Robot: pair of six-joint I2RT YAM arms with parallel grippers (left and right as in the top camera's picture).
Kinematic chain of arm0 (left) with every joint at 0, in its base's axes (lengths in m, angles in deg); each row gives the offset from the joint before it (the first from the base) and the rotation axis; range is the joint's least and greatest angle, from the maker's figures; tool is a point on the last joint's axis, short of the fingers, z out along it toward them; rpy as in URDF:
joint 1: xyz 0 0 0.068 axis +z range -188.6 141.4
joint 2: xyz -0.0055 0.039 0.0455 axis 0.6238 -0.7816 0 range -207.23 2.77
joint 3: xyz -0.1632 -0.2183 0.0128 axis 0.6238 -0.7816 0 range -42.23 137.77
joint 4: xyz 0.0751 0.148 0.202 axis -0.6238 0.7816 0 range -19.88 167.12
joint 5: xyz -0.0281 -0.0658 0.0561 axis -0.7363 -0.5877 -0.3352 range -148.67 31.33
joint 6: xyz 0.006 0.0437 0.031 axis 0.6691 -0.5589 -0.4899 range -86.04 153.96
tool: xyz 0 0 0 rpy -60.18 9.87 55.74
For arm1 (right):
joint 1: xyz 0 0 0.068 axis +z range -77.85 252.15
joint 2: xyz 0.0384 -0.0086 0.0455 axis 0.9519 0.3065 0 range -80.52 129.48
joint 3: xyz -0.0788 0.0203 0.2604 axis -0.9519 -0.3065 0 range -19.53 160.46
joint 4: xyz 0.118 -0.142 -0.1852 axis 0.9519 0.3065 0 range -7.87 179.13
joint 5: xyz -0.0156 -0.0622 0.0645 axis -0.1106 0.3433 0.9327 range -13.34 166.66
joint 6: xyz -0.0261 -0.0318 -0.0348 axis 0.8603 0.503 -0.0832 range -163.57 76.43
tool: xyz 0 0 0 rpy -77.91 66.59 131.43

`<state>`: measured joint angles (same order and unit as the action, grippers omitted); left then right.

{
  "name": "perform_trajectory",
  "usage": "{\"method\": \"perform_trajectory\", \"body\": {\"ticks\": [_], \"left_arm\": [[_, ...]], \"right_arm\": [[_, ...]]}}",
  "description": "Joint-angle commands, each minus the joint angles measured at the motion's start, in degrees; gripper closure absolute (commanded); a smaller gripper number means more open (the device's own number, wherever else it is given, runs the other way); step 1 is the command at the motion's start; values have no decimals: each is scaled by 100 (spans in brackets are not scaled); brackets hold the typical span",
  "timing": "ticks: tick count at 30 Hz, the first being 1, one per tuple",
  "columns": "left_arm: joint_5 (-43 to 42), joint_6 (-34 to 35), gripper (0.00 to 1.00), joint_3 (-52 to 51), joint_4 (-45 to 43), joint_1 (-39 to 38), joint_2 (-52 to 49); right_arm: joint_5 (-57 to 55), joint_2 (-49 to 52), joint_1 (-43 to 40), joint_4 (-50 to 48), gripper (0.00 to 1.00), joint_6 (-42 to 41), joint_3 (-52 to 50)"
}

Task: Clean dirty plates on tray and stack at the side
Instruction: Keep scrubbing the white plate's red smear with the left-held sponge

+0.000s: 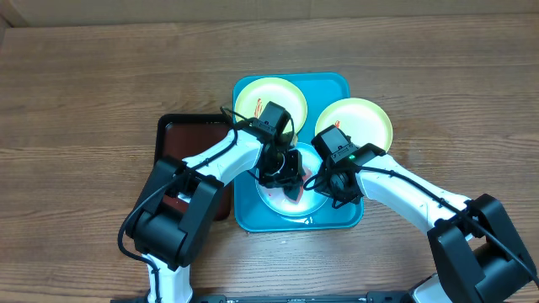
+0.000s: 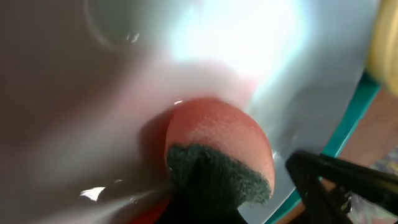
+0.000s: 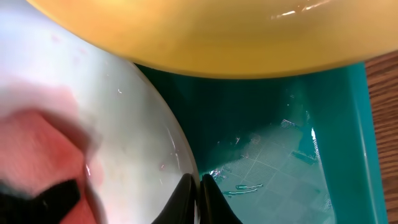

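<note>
Overhead: gripping a sponge [image 2: 217,143] with left tool [image 1: 286,181], pressing it onto plate [image 1: 280,206] at tray's [image 1: 246,206] near end; pinching that plate's rim with right tool [image 3: 199,190] (jaws almost closed). Yellow plates [image 1: 261,101] [image 1: 358,122] at tray's far end.

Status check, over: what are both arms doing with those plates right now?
Left gripper shut on sponge, pressed to light-blue plate. Right gripper pinching that plate's rim. Two yellow-green plates wait at the tray's far end; nothing blocking.
</note>
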<state>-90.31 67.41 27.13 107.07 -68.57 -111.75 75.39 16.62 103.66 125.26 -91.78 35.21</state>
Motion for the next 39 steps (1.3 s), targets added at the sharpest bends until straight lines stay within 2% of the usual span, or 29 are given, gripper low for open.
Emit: {"method": "perform_trajectory", "body": {"ticks": [1, 5, 12, 15, 19, 24, 32, 39], "left_arm": [[608, -42, 96, -164, 363, 90, -184], [1246, -39, 96, 120, 1001, 197, -184], [2997, -7, 96, 774, 1974, 199, -184], [3672, -146, 96, 828, 2017, 199, -184], [4113, -407, 96, 828, 1781, 201, -184], [3840, -520, 96, 826, 1276, 205, -184], [1998, -518, 96, 824, 299, 140, -186], [1034, -385, 96, 756, 160, -15, -251]], "right_arm": [[-271, 199, -57, 50, 96, -90, -136], [-271, 199, -57, 50, 96, -90, -136], [-271, 199, -57, 50, 96, -90, -136], [-271, 199, -57, 50, 96, -90, -136], [-273, 199, -57, 52, 96, -87, -136], [-273, 199, -57, 52, 96, -90, -136], [-273, 199, -57, 55, 96, -90, -136], [-295, 199, -57, 74, 96, -90, -136]]}}
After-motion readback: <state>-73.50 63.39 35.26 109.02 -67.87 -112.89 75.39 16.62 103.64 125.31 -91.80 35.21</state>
